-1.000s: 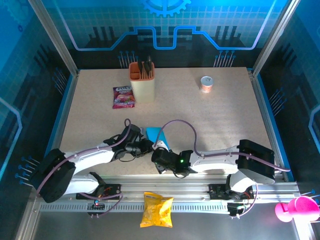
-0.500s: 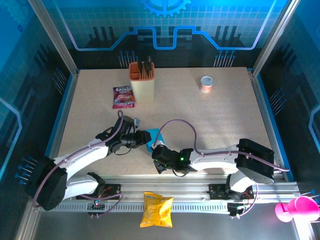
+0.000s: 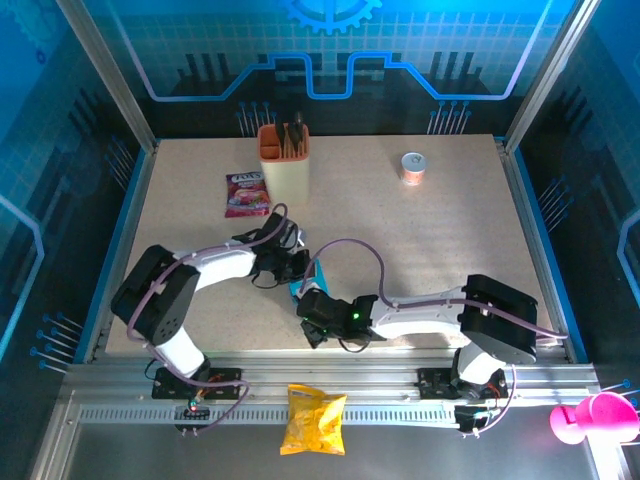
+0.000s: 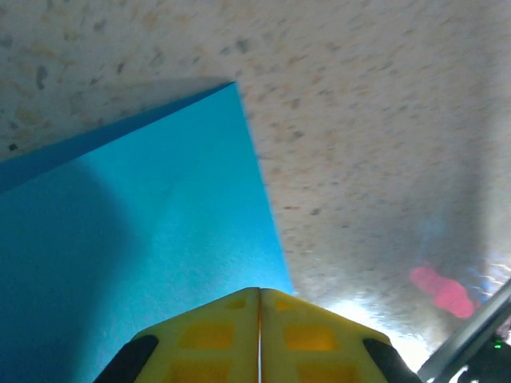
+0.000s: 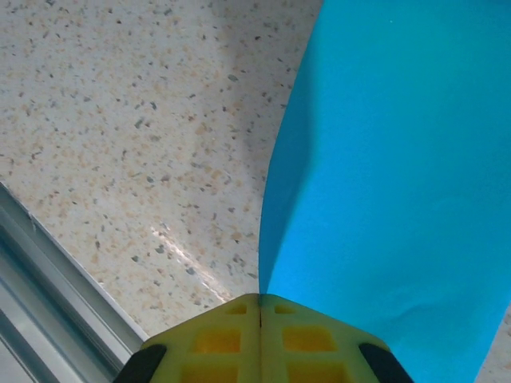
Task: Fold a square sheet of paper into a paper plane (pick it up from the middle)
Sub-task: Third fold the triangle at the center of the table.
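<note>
From above, the square sheet of paper (image 3: 316,272) lies on the tabletop (image 3: 440,240) between the left hand (image 3: 293,270) and the right hand (image 3: 310,297). The orange-cream holder (image 3: 283,172) at the back holds dark utensils (image 3: 293,130).

Left wrist: fingers closed tight over the sheet; whether they grip it is unclear.

Right wrist: closed fingers seem to pinch a lifted edge. Crease slowly, keeping the edges aligned.

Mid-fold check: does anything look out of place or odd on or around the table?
The yellow crinkled crisp bag lies off the speckled tabletop, on the metal rail in front of it. The bright cyan-blue paper sheet seems to bow up at one edge rather than lie flat.
</note>
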`<action>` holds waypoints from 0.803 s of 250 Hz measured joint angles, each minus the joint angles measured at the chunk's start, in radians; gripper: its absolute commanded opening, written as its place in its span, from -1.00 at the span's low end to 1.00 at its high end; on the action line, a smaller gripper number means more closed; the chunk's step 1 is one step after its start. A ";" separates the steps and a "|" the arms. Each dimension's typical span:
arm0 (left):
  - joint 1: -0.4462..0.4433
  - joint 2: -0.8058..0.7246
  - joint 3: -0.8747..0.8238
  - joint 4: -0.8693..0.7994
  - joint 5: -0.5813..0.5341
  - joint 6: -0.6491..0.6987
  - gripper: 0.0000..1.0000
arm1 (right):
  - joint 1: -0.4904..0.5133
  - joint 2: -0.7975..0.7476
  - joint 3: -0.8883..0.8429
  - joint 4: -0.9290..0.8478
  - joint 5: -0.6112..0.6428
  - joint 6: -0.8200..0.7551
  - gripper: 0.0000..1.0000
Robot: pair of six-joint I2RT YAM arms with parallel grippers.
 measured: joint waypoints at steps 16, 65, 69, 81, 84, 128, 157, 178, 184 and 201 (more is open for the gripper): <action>0.002 0.031 0.000 0.000 0.004 0.008 -0.89 | -0.008 0.003 0.006 0.000 -0.013 -0.005 -1.00; 0.008 0.077 0.005 0.024 0.047 0.032 -0.92 | -0.058 0.006 0.016 -0.005 -0.067 -0.023 -0.98; 0.008 0.079 0.005 0.026 0.050 0.035 -0.92 | -0.064 0.006 0.019 -0.007 -0.072 -0.024 -0.97; 0.008 0.084 0.008 0.032 0.059 0.043 -0.93 | -0.079 0.006 0.027 -0.008 -0.086 -0.031 -0.94; 0.008 0.085 0.008 0.034 0.061 0.045 -0.93 | -0.084 0.006 0.030 -0.008 -0.091 -0.032 -0.93; 0.009 0.099 0.009 0.054 0.089 0.055 -0.97 | -0.129 0.006 0.052 -0.008 -0.151 -0.064 -0.89; 0.009 0.108 0.009 0.072 0.106 0.056 -0.99 | -0.156 0.021 0.062 -0.008 -0.184 -0.085 -0.89; 0.009 0.113 0.008 0.085 0.115 0.056 -1.00 | -0.179 0.034 0.064 -0.008 -0.207 -0.100 -0.88; 0.009 0.114 0.008 0.089 0.117 0.056 -1.00 | -0.186 0.037 0.064 -0.008 -0.212 -0.103 -0.88; 0.009 0.116 0.008 0.096 0.121 0.056 -1.00 | -0.205 0.045 0.064 -0.008 -0.227 -0.114 -0.88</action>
